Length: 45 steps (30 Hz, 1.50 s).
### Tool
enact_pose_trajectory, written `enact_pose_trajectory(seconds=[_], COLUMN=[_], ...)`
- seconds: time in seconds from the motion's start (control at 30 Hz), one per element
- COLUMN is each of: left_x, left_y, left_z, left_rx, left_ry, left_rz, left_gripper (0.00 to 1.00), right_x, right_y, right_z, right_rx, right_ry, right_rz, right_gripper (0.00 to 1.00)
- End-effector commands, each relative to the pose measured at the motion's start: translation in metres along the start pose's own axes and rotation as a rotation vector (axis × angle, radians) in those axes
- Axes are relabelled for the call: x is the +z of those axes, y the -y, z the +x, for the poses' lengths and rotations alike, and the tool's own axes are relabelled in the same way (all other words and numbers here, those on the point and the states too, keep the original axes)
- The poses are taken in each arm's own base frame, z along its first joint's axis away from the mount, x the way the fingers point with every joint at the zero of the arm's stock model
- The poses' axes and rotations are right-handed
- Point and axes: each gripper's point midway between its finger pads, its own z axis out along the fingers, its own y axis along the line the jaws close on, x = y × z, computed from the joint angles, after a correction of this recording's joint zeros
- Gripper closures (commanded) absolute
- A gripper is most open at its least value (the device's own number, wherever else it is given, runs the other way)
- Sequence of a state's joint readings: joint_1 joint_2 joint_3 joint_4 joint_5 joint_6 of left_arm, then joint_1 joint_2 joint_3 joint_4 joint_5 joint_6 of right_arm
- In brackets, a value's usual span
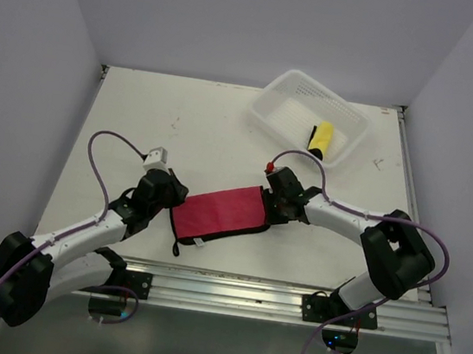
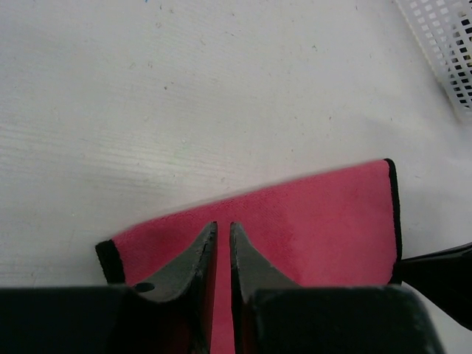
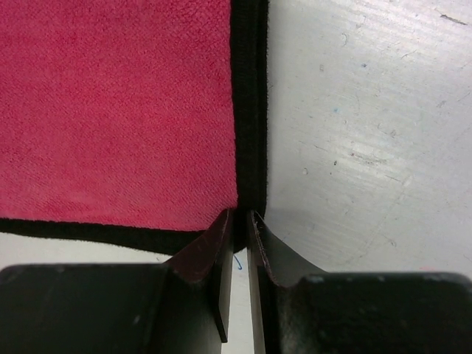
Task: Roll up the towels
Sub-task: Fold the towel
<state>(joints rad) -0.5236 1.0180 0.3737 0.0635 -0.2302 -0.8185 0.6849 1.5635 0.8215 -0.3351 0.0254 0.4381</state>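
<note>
A red towel (image 1: 219,212) with a black hem lies flat and folded on the white table between my two grippers. My left gripper (image 1: 172,199) is at its left end. In the left wrist view the left gripper (image 2: 223,225) has its jaws almost together, empty above the red towel (image 2: 317,221). My right gripper (image 1: 270,201) is at the towel's right end. In the right wrist view the right gripper (image 3: 242,214) is shut on the black hem at a corner of the towel (image 3: 118,110). A yellow rolled towel (image 1: 321,138) lies in the basket.
A white perforated basket (image 1: 270,120) stands at the back right of the table; its corner also shows in the left wrist view (image 2: 450,44). A metal rail (image 1: 291,293) runs along the near table edge. Walls close in the left, back and right sides.
</note>
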Motion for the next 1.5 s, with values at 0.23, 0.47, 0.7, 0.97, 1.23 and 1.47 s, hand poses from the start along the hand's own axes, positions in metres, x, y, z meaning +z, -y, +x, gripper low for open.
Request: enact_pose_trajectory(seconds=[0.23,0.47,0.7,0.97,1.23,1.47], left_x=[-0.009,-0.016,-0.028,-0.051,-0.075,-0.088], left_y=[0.021,0.024,0.028,0.043,0.045,0.034], left_z=[-0.021,-0.034,-0.051,-0.086,-0.117,-0.138], left_rx=[0.024,0.040,0.032,0.069,0.147,0.248], left_ry=[0.030,0.048,0.054,0.116,0.147,0.218], left_rz=[0.065,0.045,0.032,0.046,-0.017,-0.084], left_gripper=[0.70,0.34,0.04,0.00,0.00,0.01], right_x=[-0.035,-0.038,-0.020,-0.001,0.011,0.010], right_y=[-0.008,-0.004,0.005,0.014,0.021,0.027], right_z=[-0.034,-0.040,-0.027,-0.006,0.008,0.008], right_rx=[-0.008,-0.005,0.008,0.007,0.010,0.018], right_ry=[0.105,0.109,0.060,0.007,-0.027,-0.027], right_rz=[-0.011,0.024,0.072,0.097,0.117,0.153], right_gripper=[0.77,0.73,0.71,0.69,0.68,0.69])
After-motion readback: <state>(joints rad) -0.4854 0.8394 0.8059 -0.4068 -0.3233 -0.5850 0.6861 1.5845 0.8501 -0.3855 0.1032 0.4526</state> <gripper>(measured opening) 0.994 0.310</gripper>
